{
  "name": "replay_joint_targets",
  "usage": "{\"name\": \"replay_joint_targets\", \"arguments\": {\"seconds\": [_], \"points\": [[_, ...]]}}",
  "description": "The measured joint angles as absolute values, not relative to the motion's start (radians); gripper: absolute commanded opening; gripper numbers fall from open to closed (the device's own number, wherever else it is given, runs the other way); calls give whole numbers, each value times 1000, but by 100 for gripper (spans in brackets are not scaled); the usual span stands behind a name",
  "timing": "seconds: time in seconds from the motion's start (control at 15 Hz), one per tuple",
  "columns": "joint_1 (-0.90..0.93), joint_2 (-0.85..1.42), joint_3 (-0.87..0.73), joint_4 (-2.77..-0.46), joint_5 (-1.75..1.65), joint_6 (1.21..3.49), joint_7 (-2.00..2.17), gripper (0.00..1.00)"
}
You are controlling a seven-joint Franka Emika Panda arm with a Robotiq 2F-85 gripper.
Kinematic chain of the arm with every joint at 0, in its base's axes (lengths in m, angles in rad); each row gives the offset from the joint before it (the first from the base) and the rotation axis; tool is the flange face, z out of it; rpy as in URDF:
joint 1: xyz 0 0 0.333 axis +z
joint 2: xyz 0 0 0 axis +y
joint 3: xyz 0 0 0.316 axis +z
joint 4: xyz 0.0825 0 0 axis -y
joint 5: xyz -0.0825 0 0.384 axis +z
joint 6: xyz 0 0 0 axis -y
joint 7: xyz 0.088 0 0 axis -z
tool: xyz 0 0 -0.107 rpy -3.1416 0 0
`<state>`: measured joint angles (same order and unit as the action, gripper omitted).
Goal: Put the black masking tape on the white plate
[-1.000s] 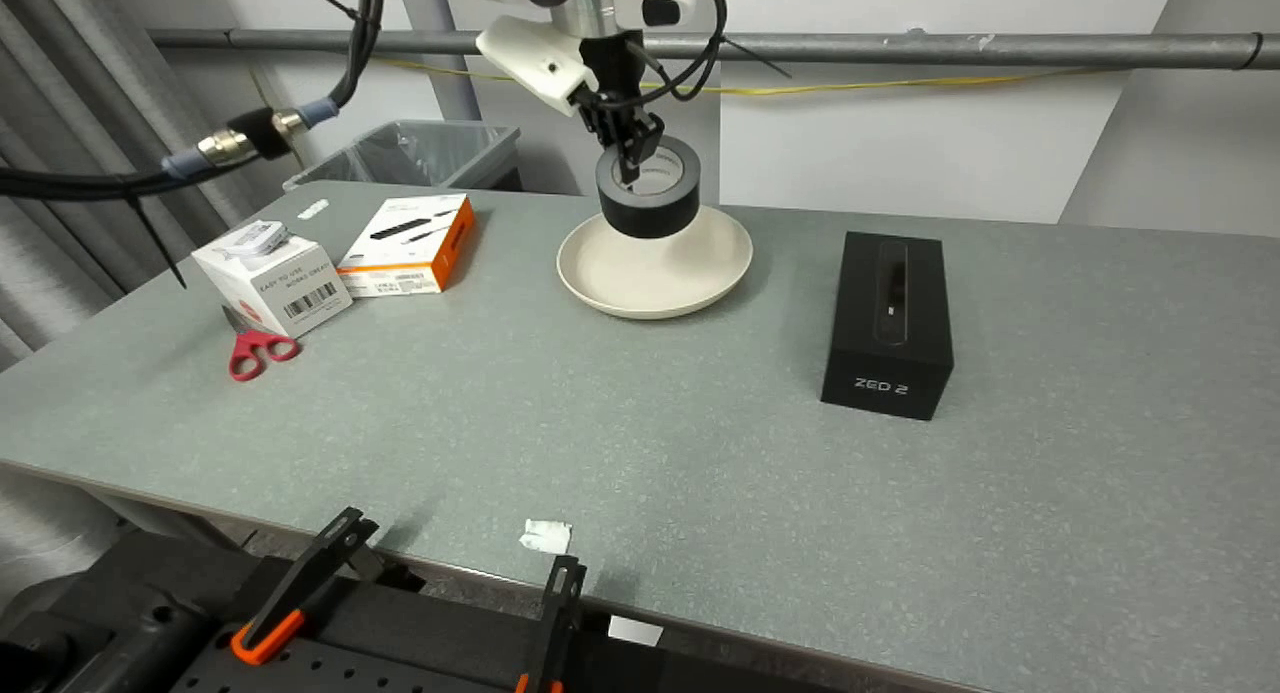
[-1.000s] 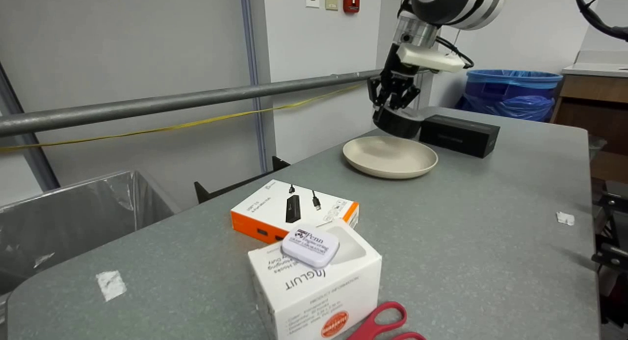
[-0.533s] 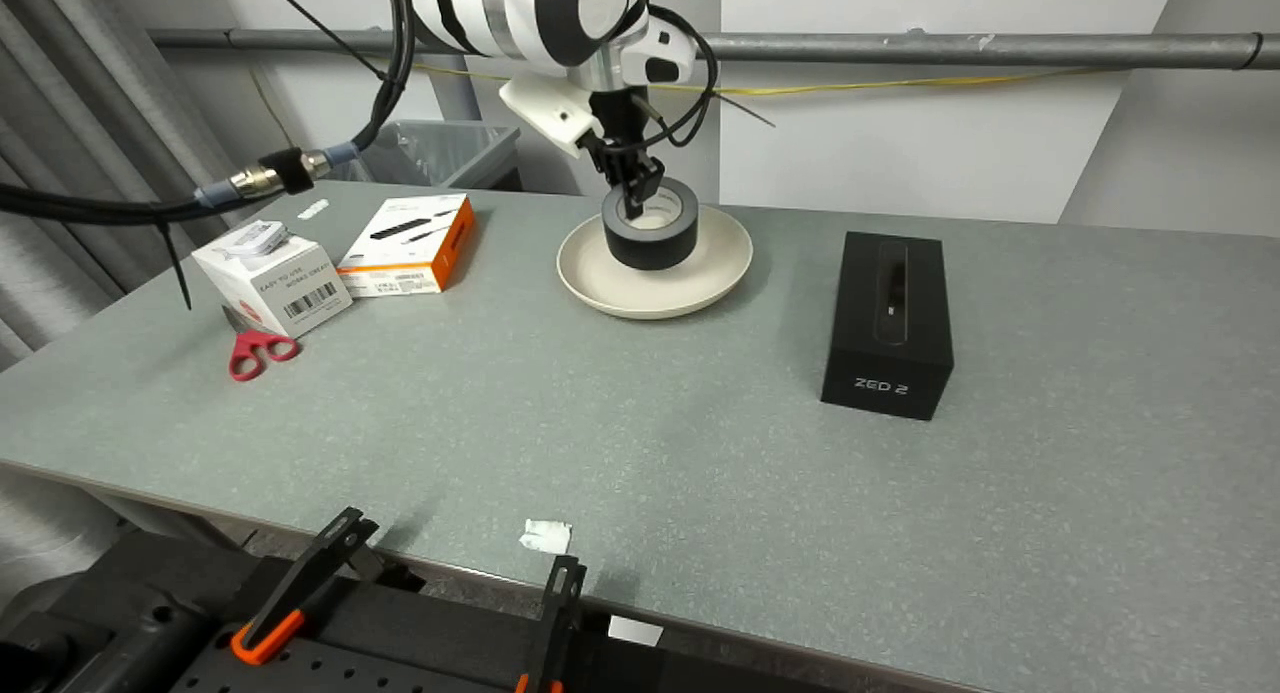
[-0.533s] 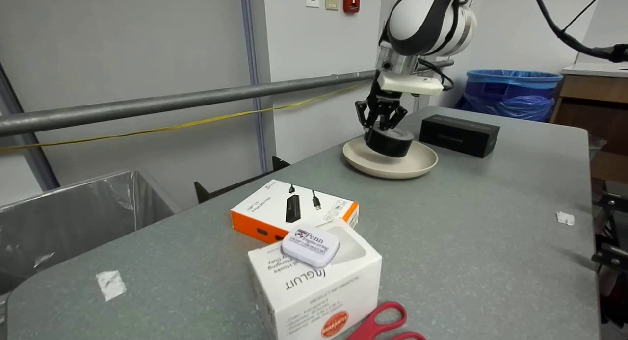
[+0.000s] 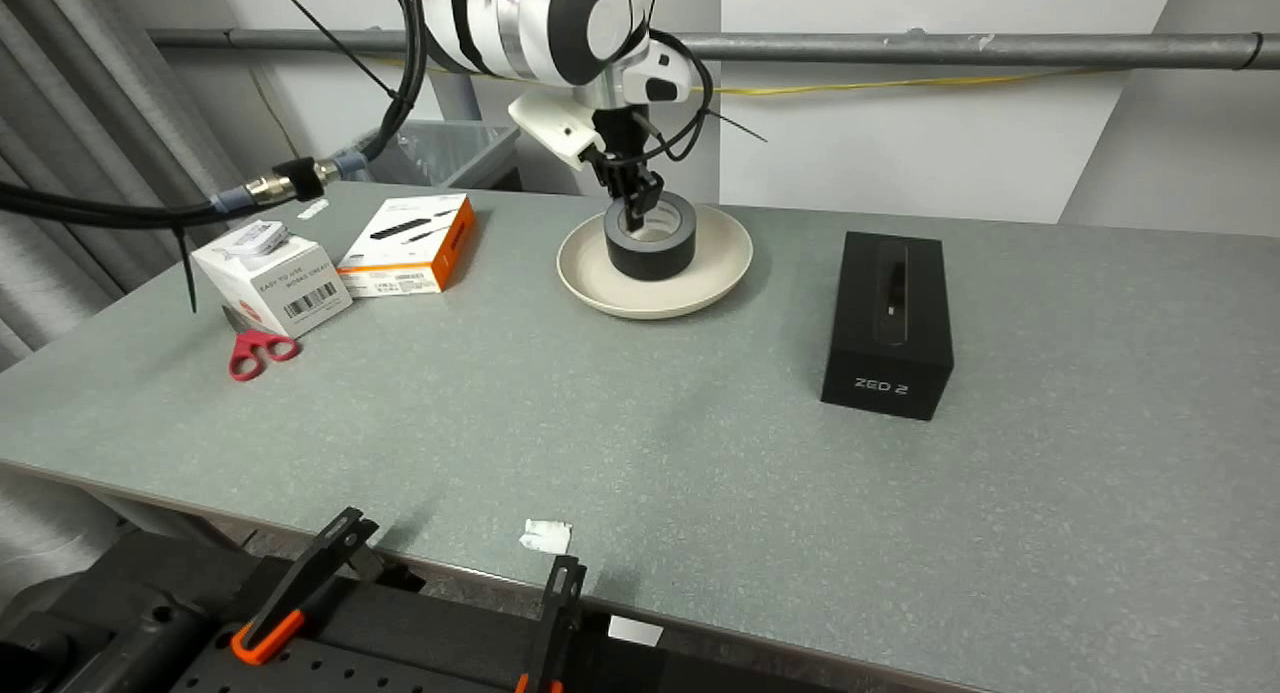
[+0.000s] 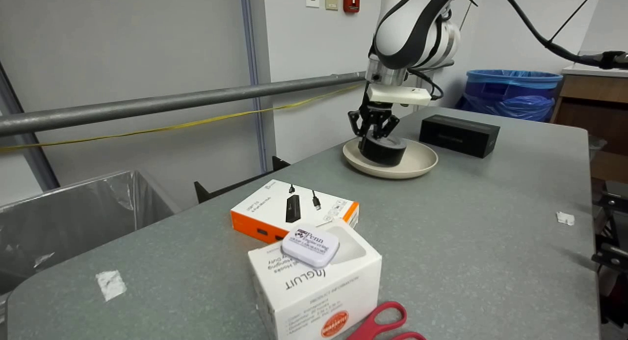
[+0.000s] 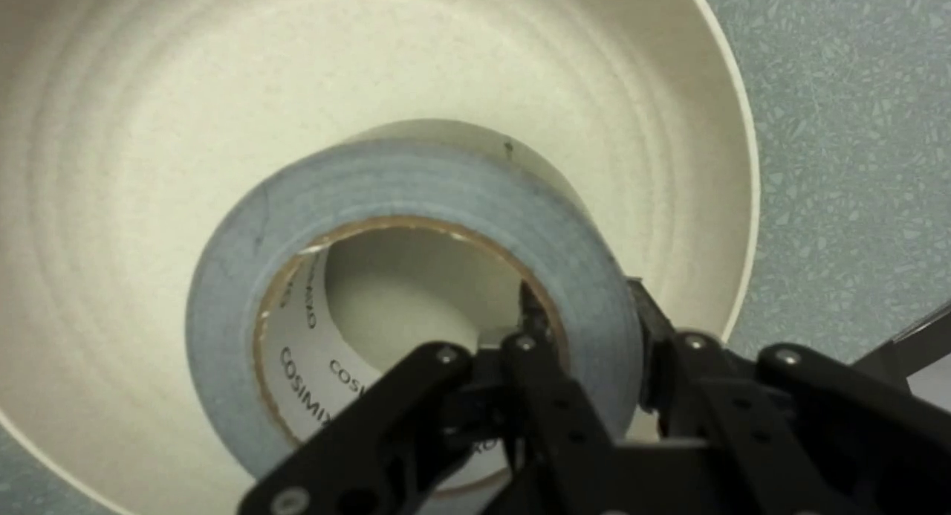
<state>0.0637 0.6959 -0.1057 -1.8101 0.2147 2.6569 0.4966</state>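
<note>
the tape (image 5: 652, 261) and the pincer (image 7: 585, 318) have come lower. the pincer is opening across the tape's wall, partly inside its core. the tape is below it, within the rim of the plate (image 5: 722, 263); full release should wait for contact, which i cannot confirm.

The gripper (image 7: 592, 329) straddles one side of the black tape (image 5: 650, 262) with the white plate (image 5: 583, 265) right under it, so below's kinda blocked, but further out from the gripper there's open desk (image 5: 765, 373) before the black box (image 5: 888, 318).
</note>
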Motion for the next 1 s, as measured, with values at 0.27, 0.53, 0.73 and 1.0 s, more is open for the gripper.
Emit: {"name": "replay_joint_targets", "arguments": {"seconds": [0.27, 0.53, 0.73, 1.0], "points": [[65, 707, -111, -1778, 215, 2629, 504, 78], [65, 707, -113, -1756, 215, 2619, 511, 100], [65, 707, -113, -1744, 215, 2612, 514, 100], [65, 707, -113, -1741, 215, 2600, 514, 100]]}}
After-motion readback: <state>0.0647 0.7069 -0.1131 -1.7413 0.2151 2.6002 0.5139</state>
